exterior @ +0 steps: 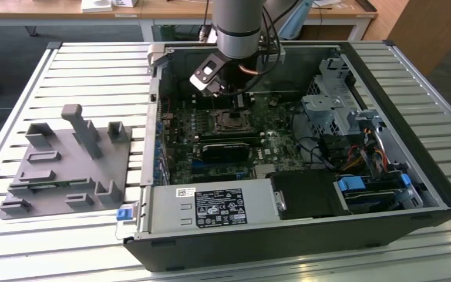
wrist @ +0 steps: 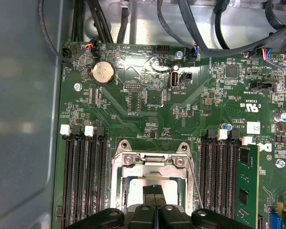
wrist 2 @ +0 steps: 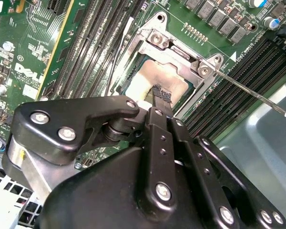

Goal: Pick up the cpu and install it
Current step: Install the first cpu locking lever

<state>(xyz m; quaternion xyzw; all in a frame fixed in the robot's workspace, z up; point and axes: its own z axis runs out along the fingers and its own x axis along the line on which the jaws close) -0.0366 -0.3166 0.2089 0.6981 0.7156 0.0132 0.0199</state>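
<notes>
The cpu (wrist 2: pixel 152 76) lies flat inside the silver socket frame (wrist 2: pixel 181 50) on the green motherboard, its pale metal top showing through the frame's opening. My gripper (wrist 2: pixel 162 94) hangs right over it, fingers pressed together with nothing between them, tips at or just above the chip. In the first wrist view the shut gripper (wrist: pixel 153 192) covers the middle of the cpu (wrist: pixel 132 187) inside the socket frame (wrist: pixel 150 161). The thin metal lever (wrist 2: pixel 252 93) sticks out to one side of the frame. In the exterior view the gripper (exterior: pixel 224 93) is above the socket (exterior: pixel 227 120) in the open computer case.
A green memory stick (wrist: pixel 248 183) stands in a slot beside the socket. Black memory slots (wrist: pixel 83 176) flank the other side. A power supply (exterior: pixel 209 208), a drive cage (exterior: pixel 335 111) and cables crowd the case. A grey fixture tray (exterior: pixel 61 167) lies at the exterior view's left.
</notes>
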